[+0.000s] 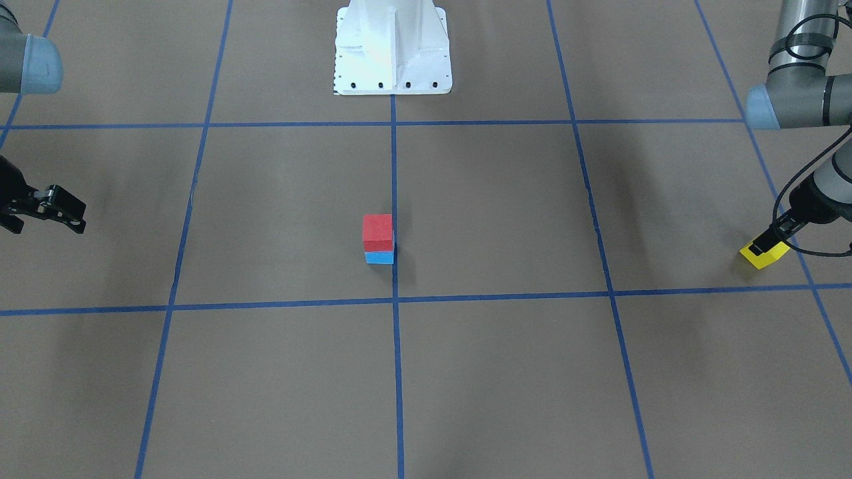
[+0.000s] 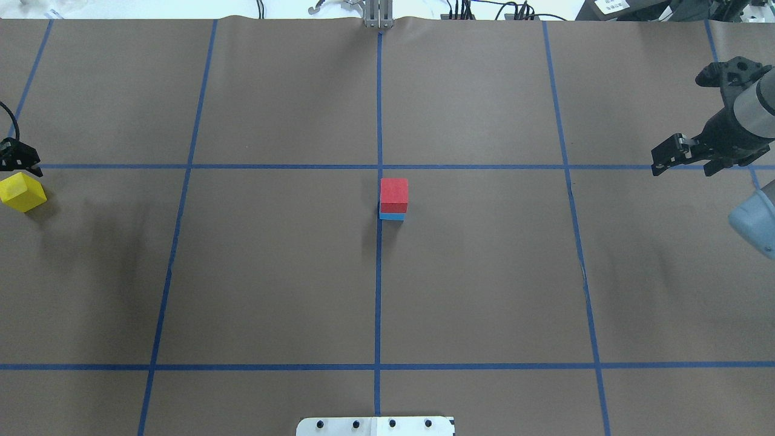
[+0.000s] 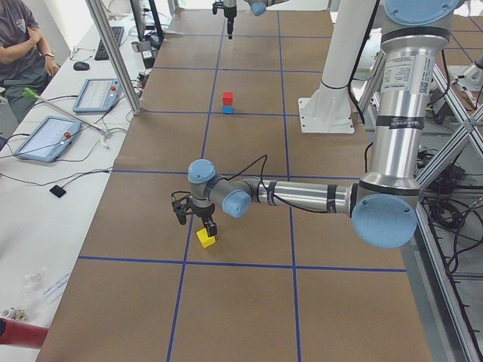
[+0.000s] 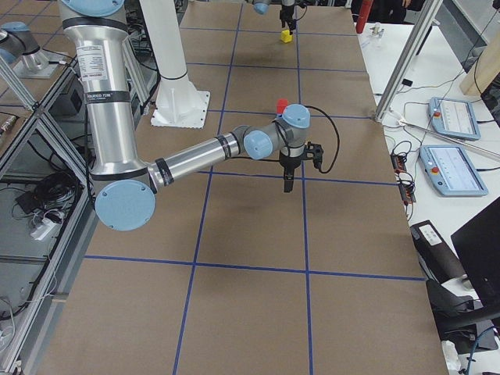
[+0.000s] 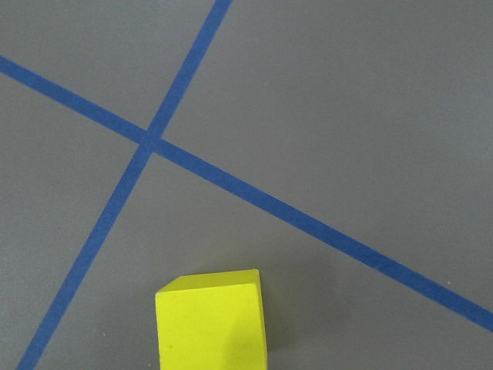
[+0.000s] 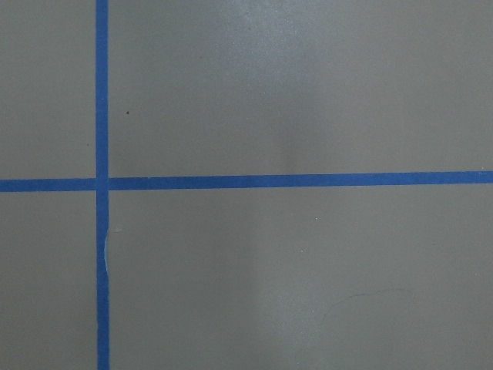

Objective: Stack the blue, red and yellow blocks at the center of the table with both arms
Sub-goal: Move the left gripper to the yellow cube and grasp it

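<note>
Step 3: left gripper at yellow block, open; right gripper wide, empty. Next move requires lifting it squarely onto red block.

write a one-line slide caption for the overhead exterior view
Red block stacked on blue block at center; left tool near the yellow block at left edge, right tool open at far right.

Overhead and front views opposed, sharing the stack, wrist views close-up
</note>
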Action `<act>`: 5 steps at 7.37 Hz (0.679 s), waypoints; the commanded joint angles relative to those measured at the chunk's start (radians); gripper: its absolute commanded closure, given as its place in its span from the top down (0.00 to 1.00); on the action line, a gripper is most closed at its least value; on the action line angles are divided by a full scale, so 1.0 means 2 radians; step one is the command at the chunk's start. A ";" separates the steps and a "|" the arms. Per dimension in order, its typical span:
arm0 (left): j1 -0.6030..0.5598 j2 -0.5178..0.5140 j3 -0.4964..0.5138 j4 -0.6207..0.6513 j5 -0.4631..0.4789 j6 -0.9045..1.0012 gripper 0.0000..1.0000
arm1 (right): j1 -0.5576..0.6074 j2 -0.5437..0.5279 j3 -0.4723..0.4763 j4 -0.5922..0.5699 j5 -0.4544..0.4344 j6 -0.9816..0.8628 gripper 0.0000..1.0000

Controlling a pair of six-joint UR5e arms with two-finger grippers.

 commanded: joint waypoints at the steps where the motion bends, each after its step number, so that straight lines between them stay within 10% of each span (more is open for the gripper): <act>1: 0.001 -0.001 0.018 -0.009 0.001 0.001 0.99 | 0.000 0.000 0.000 0.000 0.000 0.006 1.00; 5: 0.002 -0.012 0.036 -0.008 0.001 0.001 0.98 | -0.002 0.000 -0.002 0.000 0.000 0.007 1.00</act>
